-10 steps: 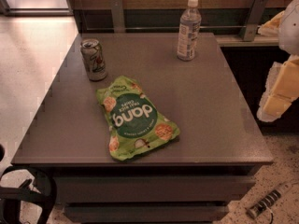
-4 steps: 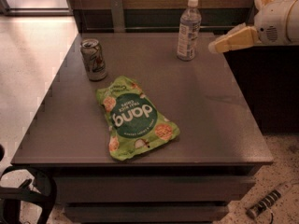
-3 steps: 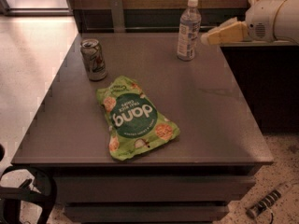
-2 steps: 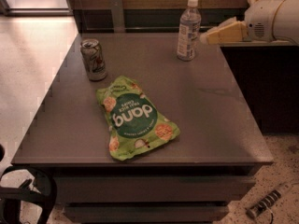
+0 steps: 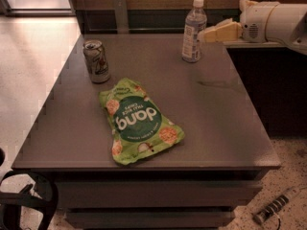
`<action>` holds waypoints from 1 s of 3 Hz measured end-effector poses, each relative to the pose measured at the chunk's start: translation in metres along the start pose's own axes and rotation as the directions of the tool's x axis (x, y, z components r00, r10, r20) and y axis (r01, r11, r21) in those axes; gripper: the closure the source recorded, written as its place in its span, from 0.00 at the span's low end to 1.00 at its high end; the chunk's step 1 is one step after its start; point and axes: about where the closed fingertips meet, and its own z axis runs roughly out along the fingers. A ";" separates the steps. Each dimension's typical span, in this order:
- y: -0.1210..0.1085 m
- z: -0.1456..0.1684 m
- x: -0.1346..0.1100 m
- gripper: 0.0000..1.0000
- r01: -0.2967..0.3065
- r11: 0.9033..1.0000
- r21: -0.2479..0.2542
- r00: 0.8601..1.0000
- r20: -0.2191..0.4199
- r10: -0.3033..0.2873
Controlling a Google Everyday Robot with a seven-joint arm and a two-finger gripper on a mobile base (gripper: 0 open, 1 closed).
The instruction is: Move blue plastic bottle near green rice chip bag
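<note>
The blue plastic bottle point(image 5: 194, 32) stands upright near the far right corner of the dark table point(image 5: 220, 119). It is clear, with a white cap and a blue-and-white label. The green rice chip bag point(image 5: 139, 121) lies flat in the middle front of the table, well apart from the bottle. My gripper point(image 5: 207, 34) reaches in from the right at label height. Its cream tip is just right of the bottle, very close to or touching it.
A silver soda can point(image 5: 96, 61) stands at the table's left side, behind the bag. A counter and a dark cabinet point(image 5: 268, 80) are right of the table. A power strip point(image 5: 271, 209) lies on the floor at lower right. A black frame point(image 5: 24, 202) is at lower left.
My arm has come up from the right edge and moved left, bringing the gripper up to the bottle's right side. Bottle, bag and can have not moved.
</note>
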 end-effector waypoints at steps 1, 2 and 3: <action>-0.008 0.029 0.007 0.00 -0.055 0.997 -0.052 0.997 0.048 0.058; -0.013 0.053 0.015 0.00 -0.097 0.992 -0.079 0.991 0.084 0.104; -0.015 0.075 0.022 0.00 -0.127 0.987 -0.103 0.984 0.115 0.138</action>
